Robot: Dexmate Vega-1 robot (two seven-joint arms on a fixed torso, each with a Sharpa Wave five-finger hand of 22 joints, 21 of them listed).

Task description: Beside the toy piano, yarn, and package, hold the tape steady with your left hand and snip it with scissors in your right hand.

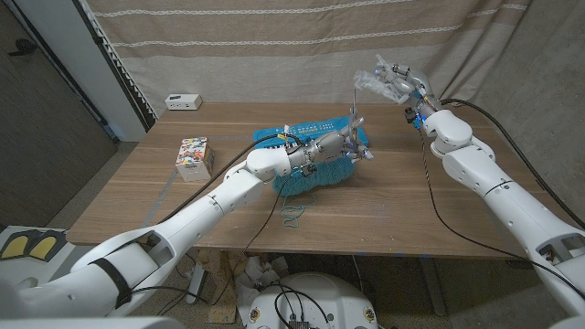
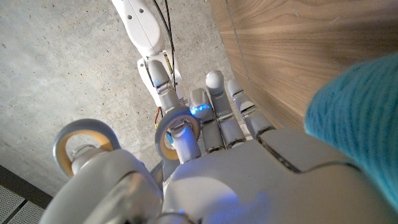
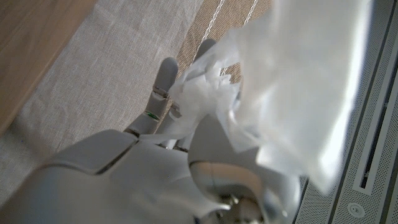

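My left hand (image 1: 334, 146) hovers over the teal yarn (image 1: 315, 174) at mid-table and grips a pair of scissors (image 1: 355, 114), blades pointing up. In the left wrist view my left hand (image 2: 230, 162) has fingers through the two grey-and-tan handle rings (image 2: 177, 132). My right hand (image 1: 402, 91) is raised above the table's far right edge and holds a crumpled wad of clear tape (image 1: 375, 80). The tape is translucent white (image 3: 280, 81) against my right hand (image 3: 124, 174). The blade tips reach up close to the wad. A blue toy piano (image 1: 274, 135) lies behind the yarn.
A colourful package (image 1: 194, 157) stands on the left part of the wooden table (image 1: 411, 210). A small white box (image 1: 183, 100) sits at the back left edge. A loose teal yarn strand (image 1: 292, 215) trails toward the front edge. A curtain hangs behind.
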